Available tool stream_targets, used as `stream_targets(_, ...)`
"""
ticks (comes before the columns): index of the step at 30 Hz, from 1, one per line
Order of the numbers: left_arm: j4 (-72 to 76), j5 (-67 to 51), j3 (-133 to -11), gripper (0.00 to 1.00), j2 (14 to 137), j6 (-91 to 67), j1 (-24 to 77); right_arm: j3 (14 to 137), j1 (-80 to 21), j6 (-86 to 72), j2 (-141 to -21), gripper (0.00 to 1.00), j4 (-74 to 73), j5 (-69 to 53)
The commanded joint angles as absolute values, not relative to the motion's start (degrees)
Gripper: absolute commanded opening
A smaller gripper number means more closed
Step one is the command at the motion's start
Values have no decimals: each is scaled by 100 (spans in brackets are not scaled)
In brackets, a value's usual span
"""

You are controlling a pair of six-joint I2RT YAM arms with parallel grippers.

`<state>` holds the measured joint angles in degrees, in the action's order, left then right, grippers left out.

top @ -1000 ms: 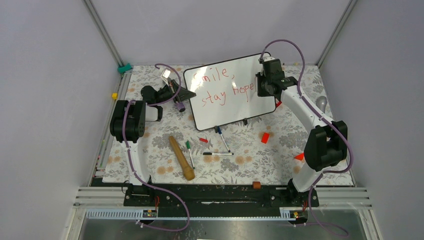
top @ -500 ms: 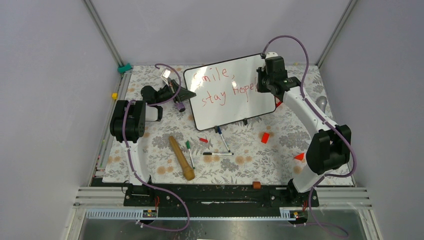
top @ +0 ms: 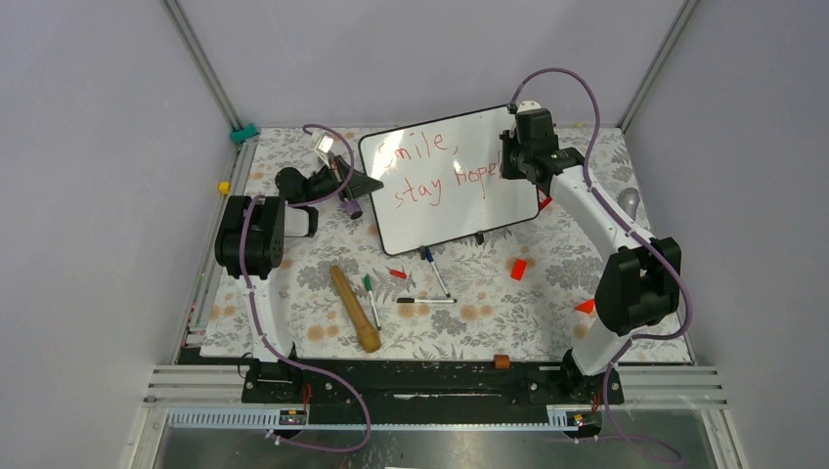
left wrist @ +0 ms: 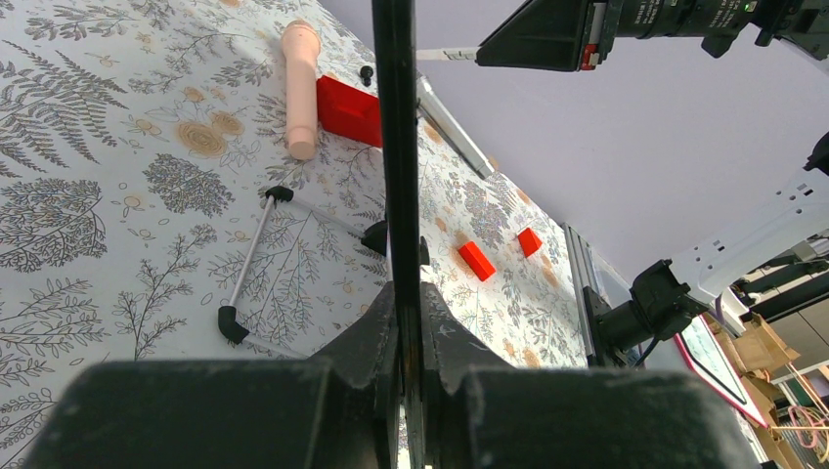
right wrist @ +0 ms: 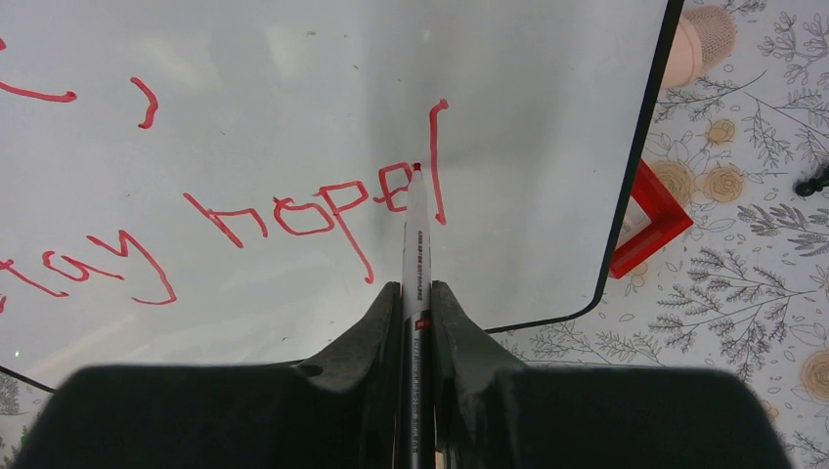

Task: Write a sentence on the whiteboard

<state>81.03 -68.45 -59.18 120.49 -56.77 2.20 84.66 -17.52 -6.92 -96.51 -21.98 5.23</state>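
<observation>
The right gripper is pinched tight on a marker. The marker's red tip sits on the board just ahead of the fingers, between a final "e" and a tall upright stroke. The sentence runs off to this gripper's left. "hope" reads clearly, "stay" is cut by the picture's edge, and only two strokes of the upper line show. To the gripper's right, past the board's black rim, a red block is half hidden under the corner. A pale knob beyond it is cut off at the top.

The left gripper is clamped narrow on the board's thin black edge. The edge rises straight from between its fingers, so this view shows none of the writing face. Just left of the fingers lies a wire foot with black corners. Two small blocks lie to the right.

From above, the right gripper covers the end of the second line, and glare washes out the first letter of "Smile".
</observation>
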Motion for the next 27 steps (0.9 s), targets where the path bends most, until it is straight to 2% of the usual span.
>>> stream_targets(1,8446,-7647,-5958,0,12045,-5347,401,8743,-1749,-705,-9729,0,-2075,930)
stream_targets(19,8446,-7646,-5944,0,12032,-5329,404,8447,-1749,-653,-9127,0,-1973,954)
stream_targets(27,8445,-7649,-5941,0,12023,-5324,404,8475,-1740,-638,-9227,0,-1988,1003)
